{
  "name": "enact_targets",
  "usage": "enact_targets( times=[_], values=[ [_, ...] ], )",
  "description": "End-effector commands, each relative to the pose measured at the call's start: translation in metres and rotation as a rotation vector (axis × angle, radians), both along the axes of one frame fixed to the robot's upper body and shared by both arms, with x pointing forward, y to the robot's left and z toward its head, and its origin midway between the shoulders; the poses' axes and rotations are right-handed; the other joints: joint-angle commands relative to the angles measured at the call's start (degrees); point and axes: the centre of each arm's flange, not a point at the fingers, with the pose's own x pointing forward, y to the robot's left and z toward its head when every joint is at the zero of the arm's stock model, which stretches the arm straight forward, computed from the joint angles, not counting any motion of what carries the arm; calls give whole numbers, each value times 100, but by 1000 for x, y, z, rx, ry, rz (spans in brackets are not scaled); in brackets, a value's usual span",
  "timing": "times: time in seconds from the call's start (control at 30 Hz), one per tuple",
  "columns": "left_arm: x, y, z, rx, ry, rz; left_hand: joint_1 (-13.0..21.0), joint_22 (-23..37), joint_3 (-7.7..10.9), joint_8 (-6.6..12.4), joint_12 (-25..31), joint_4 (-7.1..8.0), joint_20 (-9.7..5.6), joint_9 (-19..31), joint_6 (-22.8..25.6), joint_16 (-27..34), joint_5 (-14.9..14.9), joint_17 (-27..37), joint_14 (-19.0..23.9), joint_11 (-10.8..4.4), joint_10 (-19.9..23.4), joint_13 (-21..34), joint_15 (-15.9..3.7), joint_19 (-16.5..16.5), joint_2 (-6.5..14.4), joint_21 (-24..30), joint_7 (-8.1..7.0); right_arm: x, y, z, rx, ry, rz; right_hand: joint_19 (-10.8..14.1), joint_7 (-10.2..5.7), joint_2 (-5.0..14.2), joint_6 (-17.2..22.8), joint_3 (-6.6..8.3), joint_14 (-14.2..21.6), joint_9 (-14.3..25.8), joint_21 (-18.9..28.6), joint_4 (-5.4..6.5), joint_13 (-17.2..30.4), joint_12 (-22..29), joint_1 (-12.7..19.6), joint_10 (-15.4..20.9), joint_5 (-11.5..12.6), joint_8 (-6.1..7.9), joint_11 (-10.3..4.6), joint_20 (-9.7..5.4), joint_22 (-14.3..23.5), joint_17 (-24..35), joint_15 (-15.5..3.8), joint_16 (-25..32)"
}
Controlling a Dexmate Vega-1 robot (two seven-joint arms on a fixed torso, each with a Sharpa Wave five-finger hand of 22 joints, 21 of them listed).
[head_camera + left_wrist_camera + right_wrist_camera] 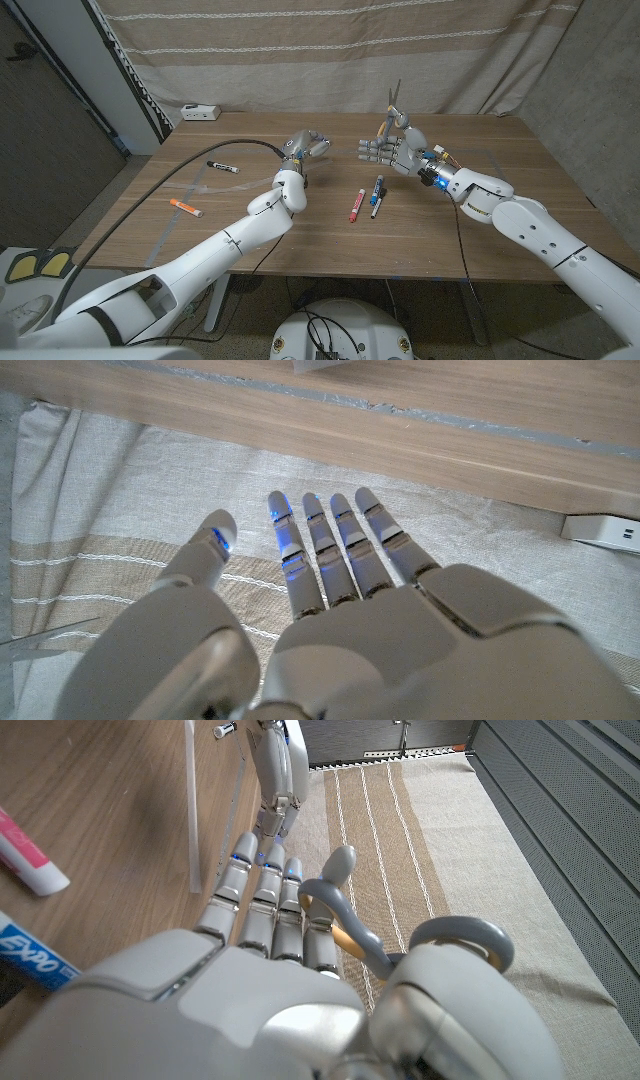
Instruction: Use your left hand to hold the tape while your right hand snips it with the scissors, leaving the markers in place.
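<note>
My right hand [392,152] is raised over the middle of the table and grips the grey-handled scissors [394,100], blades pointing up. In the right wrist view the scissors' handles [352,925] sit between my thumb and fingers [262,910]. My left hand [306,146] hovers a short way to its left, fingers partly curled, holding nothing. A clear strip of tape [190,810] runs along the wood beside my right fingertips; I cannot tell whether it is stuck down. A red marker [356,204] and a blue-labelled marker [378,195] lie below the hands.
A black marker [222,166] and an orange marker [185,207] lie on the left part of the table [435,210]. A white power strip [200,112] sits at the far left corner. A black cable [180,175] trails across the left side. A striped curtain [330,50] hangs behind.
</note>
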Motion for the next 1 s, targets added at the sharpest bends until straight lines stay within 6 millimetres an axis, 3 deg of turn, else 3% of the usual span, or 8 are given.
enact_targets(
  times=[0.03,0.17,0.37,0.5,0.87,1.0],
  values=[
    [10,-6,-4,79,51,-8,-33,22,31,-47,-41,8,-9,2,-108,-34,-17,21,-437,-89,-200,-2,-415,-205,29,-160,-59,0,0,1,3,-5,-5,61,33,54,12,-21,44,9,-26,-26,19,-12,9,-11,-8,52,13,-4,18,18,0,-30],
    [12,-5,-4,92,69,-9,-57,23,23,-57,-59,18,46,3,-139,-21,-18,25,-576,-106,-331,-5,-351,-320,35,-242,-76,0,1,2,4,-6,-2,70,23,62,1,-24,49,40,-54,-35,19,-18,18,-14,-8,70,5,-4,18,19,1,-48],
    [11,-6,-4,97,75,5,-77,18,14,-52,-8,14,-100,3,-142,88,-18,18,-365,-77,-320,-10,-254,-327,33,-308,-67,-1,2,3,2,-9,-2,85,17,73,-30,-30,34,116,-104,-46,20,-33,26,-34,-10,111,9,-3,19,20,-27,-88],
    [13,-6,-5,102,101,-11,-101,11,3,-40,114,6,-254,2,-120,148,-19,8,-101,0,-34,-16,-288,-242,22,-365,-36,-2,2,3,0,-9,-4,88,20,86,-40,-34,-3,148,-143,-52,20,-39,31,-36,-13,130,6,-2,19,22,-60,-127],
    [19,-8,-6,123,152,-33,-123,13,-2,-58,104,17,-240,4,-180,109,-19,9,-140,-68,-36,-10,-289,-179,33,-391,-20,-3,2,2,1,-9,-8,105,19,107,-44,-44,-20,187,-222,-65,21,-54,37,-46,-20,159,9,-2,20,25,-85,-182],
    [20,-9,-8,132,174,-26,-152,18,-6,-70,87,38,-77,6,-226,99,-21,17,-164,-98,-80,-3,-308,-138,55,-402,-41,-3,2,2,4,-8,-7,110,20,113,-43,-49,-18,192,-246,-68,21,-56,36,-42,-22,164,6,-1,20,27,-89,-196]
  ],
)
